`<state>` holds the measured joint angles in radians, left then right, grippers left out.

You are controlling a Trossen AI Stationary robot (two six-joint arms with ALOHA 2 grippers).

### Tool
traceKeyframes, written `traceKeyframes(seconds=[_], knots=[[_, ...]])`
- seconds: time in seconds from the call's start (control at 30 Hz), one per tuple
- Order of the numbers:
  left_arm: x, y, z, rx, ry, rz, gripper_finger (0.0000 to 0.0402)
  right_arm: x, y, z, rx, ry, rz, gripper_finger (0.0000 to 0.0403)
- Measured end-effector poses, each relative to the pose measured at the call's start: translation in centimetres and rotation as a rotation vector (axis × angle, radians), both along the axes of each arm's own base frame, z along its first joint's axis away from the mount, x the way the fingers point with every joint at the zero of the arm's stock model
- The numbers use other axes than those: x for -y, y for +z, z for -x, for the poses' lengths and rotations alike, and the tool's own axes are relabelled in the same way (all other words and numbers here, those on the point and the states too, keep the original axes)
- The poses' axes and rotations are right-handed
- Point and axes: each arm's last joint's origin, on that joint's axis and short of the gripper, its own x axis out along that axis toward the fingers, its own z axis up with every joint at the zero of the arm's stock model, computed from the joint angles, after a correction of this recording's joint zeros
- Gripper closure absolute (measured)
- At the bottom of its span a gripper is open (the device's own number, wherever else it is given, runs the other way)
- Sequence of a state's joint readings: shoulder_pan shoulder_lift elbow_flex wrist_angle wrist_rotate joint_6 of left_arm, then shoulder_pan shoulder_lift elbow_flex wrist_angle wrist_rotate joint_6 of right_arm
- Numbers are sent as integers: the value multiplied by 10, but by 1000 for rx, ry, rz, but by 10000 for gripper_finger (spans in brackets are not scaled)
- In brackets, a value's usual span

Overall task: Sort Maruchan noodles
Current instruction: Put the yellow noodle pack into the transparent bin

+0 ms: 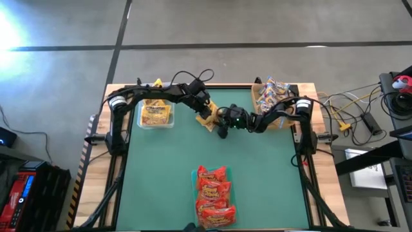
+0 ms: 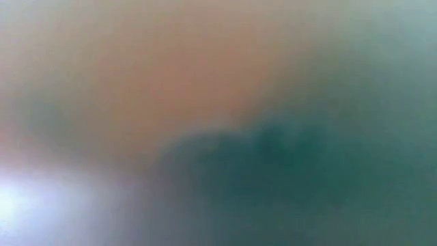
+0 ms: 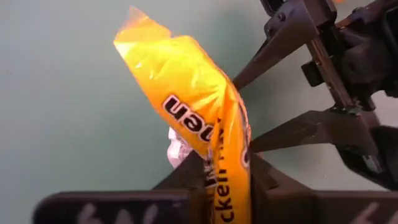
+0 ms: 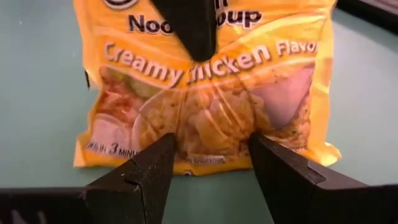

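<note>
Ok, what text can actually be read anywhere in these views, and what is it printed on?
"Creamy Chicken Flavor": front of the yellow packet, right wrist view.
"Noo...oup", cut by a dark finger: same front.
"3 MINU...", partly legible: its lower corner.
"...en" and "...cken": the packet's edge in the left gripper.
Red packets, tray packets, bin packets: print too small to read.
Low view: nothing legible.

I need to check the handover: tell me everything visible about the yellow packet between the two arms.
The yellow packet is glossy crinkly plastic printed "Creamy Chicken Flavor" over a noodle picture, with sealed flat edges. It sits near the middle of the green table's far half, between both arms. The left pincer is shut on one edge, creasing the film. The right pincer is open, its fingers straddling the opposite edge.
</note>
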<state>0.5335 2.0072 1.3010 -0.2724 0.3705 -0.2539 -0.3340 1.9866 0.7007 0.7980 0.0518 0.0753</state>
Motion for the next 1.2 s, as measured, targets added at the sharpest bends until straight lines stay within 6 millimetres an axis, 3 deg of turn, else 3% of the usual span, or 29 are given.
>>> traceKeyframes(seconds=[0.1, 0.33, 0.6, 0.83, 0.97, 1.2], knots=[[-2, 0, 1, 9, -10, 6, 394, -1, 17, 2, -17, 4, -16, 200], [-5, 8, 8, 13, -19, 17, 397, -7, 44, 14, -106, 41, -50, 200], [0, 56, 29, 42, -59, -35, 397, -8, 42, 20, -154, 42, -53, 200], [20, 102, 73, -177, 6, -164, 397, -9, 43, 23, -157, 38, -51, 200], [35, 135, 102, -217, -5, -242, 397, -9, 43, 23, -159, 41, -46, 200], [58, 158, 153, -494, -21, -463, 398, -10, 41, 25, -164, 42, -47, 200]])
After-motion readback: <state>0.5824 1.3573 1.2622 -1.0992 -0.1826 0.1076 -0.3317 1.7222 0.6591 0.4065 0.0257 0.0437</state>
